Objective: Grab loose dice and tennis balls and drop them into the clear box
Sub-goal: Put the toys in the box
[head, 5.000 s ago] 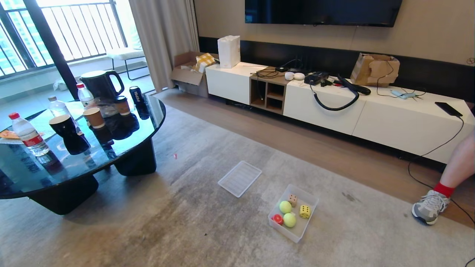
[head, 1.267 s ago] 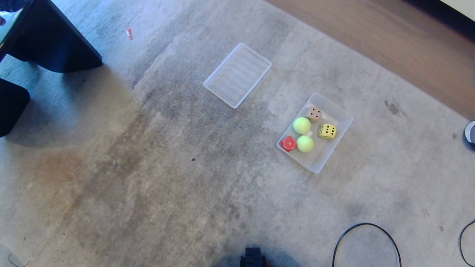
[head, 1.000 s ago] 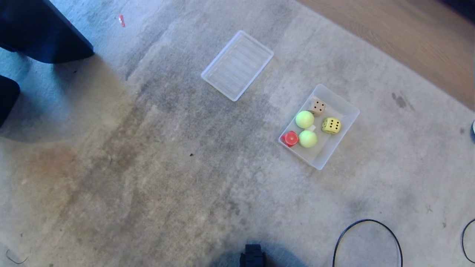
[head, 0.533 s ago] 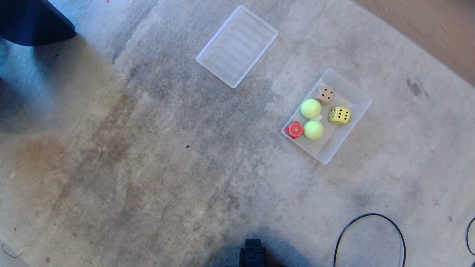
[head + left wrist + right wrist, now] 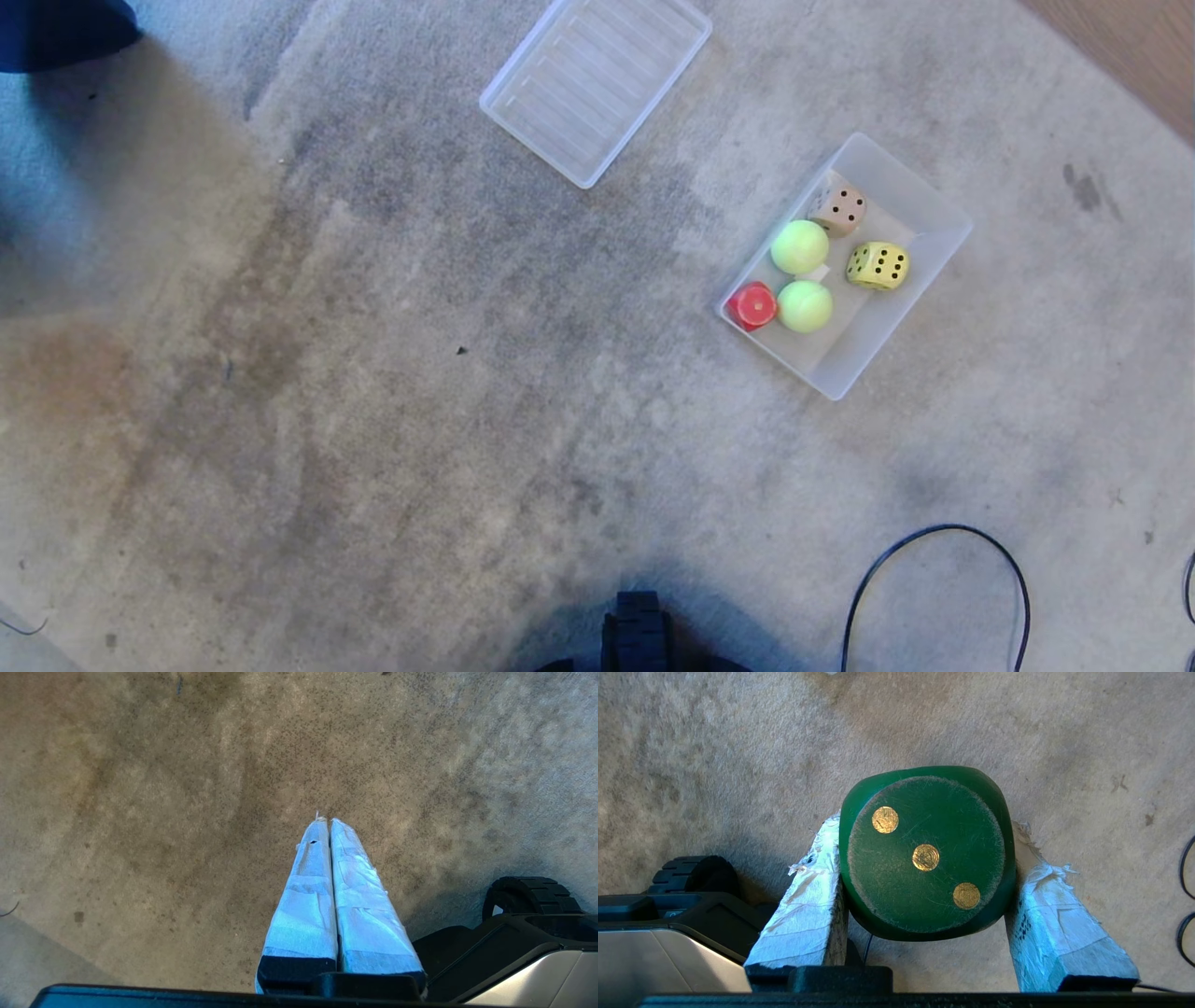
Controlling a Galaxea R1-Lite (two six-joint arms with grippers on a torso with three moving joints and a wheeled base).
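- Two tennis balls (image 5: 800, 246) and three dice (image 5: 877, 265) in the clear box (image 5: 920, 201).
- One green die (image 5: 926, 856), clamped by right gripper (image 5: 924, 844).
- One left gripper (image 5: 329, 823), fingers pressed together, empty.

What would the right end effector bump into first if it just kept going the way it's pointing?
Probably only bare carpet. The right end effector, clamped on the green die, points at it, and nothing else shows ahead; how far off is unclear.

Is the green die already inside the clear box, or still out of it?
Out. The green die sits clamped between the right gripper fingers above carpet; the clear box holds five other pieces.
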